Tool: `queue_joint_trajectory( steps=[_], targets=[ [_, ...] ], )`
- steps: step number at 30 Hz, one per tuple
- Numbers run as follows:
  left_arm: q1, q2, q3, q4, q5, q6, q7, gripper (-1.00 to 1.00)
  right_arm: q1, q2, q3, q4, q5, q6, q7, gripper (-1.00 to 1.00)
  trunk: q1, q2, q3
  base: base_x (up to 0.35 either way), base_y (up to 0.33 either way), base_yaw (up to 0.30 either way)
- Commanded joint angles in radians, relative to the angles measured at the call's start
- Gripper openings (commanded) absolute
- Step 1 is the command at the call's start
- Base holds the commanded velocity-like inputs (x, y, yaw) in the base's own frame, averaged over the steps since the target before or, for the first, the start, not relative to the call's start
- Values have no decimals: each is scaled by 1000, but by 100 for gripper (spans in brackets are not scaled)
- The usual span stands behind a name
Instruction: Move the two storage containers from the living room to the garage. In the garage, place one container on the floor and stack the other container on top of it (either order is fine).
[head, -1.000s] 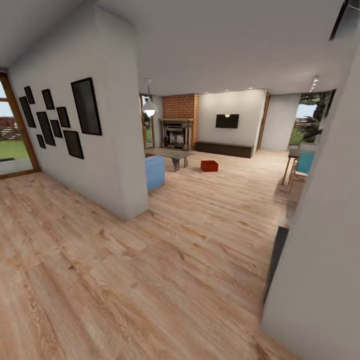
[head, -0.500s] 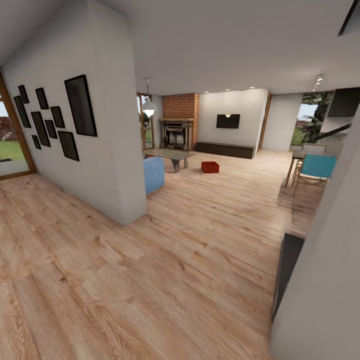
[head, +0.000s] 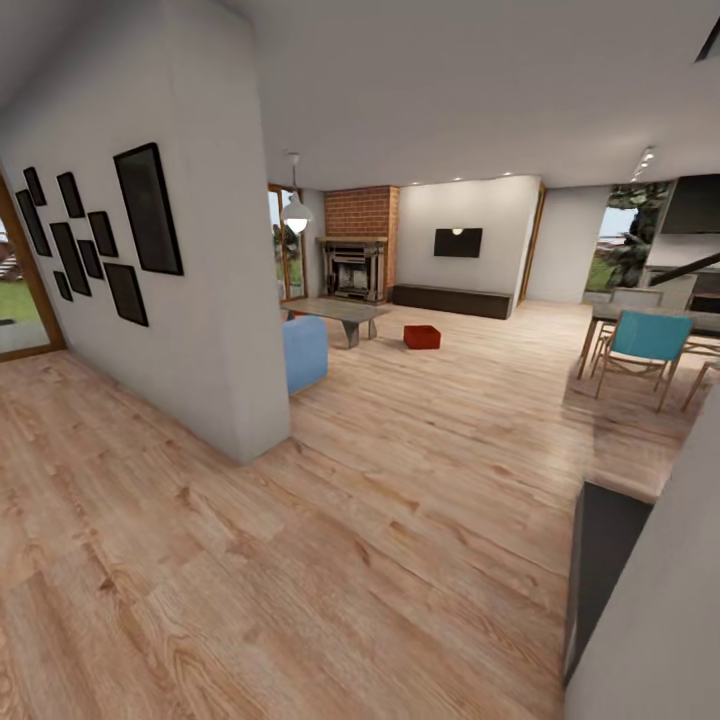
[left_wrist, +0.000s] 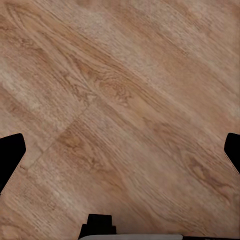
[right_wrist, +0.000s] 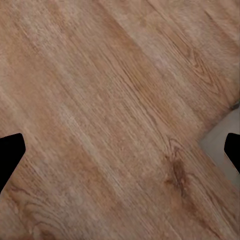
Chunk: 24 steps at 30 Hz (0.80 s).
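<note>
Red storage container (head: 421, 336) sits way off on the plank floor (head: 400, 480) by the low table (head: 338, 312). Left gripper (left_wrist: 120, 150) and right gripper (right_wrist: 120, 150) both spread wide, holding nothing.

Dark frames (head: 100, 235) clustered on white partition wall (head: 215, 300), w/ glass door (head: 15, 300) past them at far left. Pendant lamp (head: 297, 212) hanging beyond wall's corner. Brick fireplace (head: 357, 245) at far end, wall TV (head: 458, 242) to its right above long dark low cabinet (head: 450, 299). Teal chair (head: 645, 345) at dining table (head: 640, 318), right side, on plank floor. Dark panel (head: 600, 570) against near white wall (head: 660, 620), lower right. Greenery thru far-right window (head: 625, 245). Ceiling spots lit in rear.
</note>
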Motion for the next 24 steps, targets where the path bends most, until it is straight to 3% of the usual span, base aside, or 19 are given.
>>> queue_joint_trajectory(
  steps=[1,24],
  targets=[
    [0,0,0,-1,11,0,-8,100,0,-1,3,0,2,-2,-1,100,1,0,-1,329,0,0],
    [0,0,0,-2,11,0,-7,100,0,0,3,1,2,-2,-1,100,1,0,-1,329,0,0]
  ],
)
